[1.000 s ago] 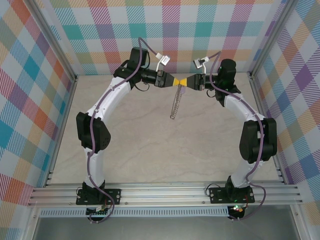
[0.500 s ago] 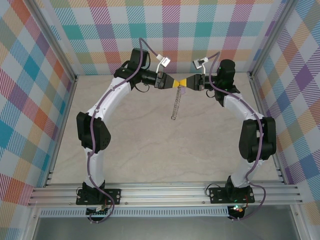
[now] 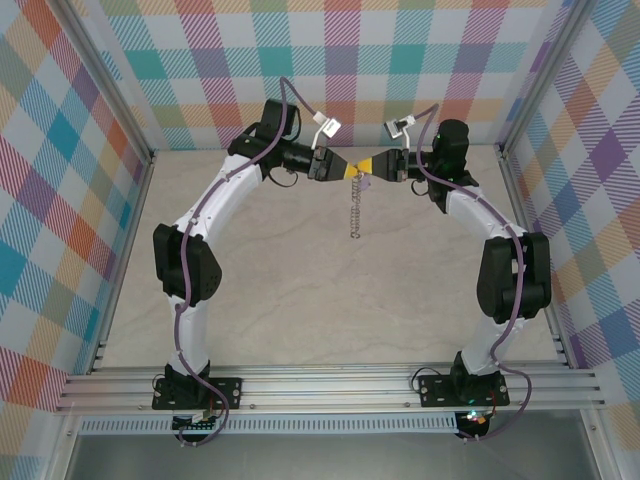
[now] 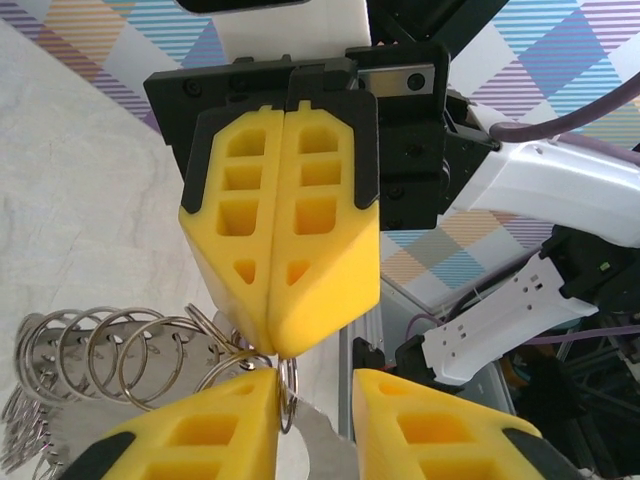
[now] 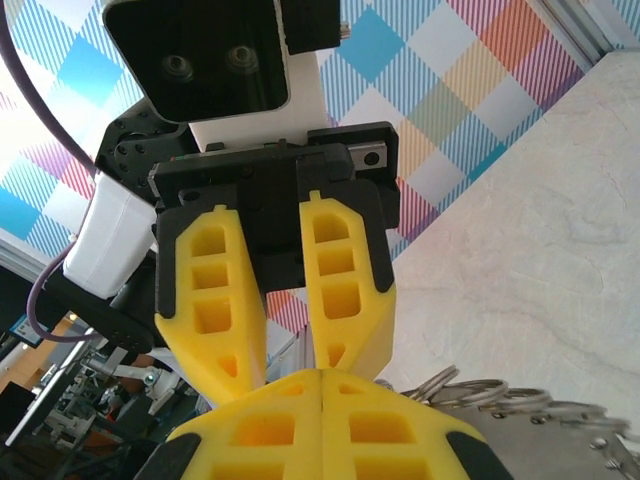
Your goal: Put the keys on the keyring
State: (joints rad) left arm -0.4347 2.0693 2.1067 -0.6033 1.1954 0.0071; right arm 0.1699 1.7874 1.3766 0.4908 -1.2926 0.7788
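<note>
Starting at the near side, the table [image 3: 300, 300] lies bare below the work, and both arms reach up and away to meet at the far middle; hanging above that tabletop is the keyring [image 3: 353, 212], a flat grey band with rings along its edge dangling straight down, its low end free in the air; follow it up and it ends at two yellow tips, nose to nose; the right gripper [image 4: 272, 340] has its jaws pressed tight together, and I judge it is pinching the top ring, since the keyring hangs from just there; the left gripper [image 5: 295, 365] stands with jaws parted, a clear gap between them, one ring resting against the inside of a finger; just under the tips in the top view sits a small pale fleck that may be the keys [image 3: 362, 183], too small to call for sure; behind it all, the checked back wall [image 3: 350, 60].

Now the danger: everything hangs off one thin pinch; if the right jaws ease or the ring twists out, the whole keyring drops to the table; if the left closes off line it may knock the ring aside rather than catch it; and a key that tiny could slip loose unnoticed.
</note>
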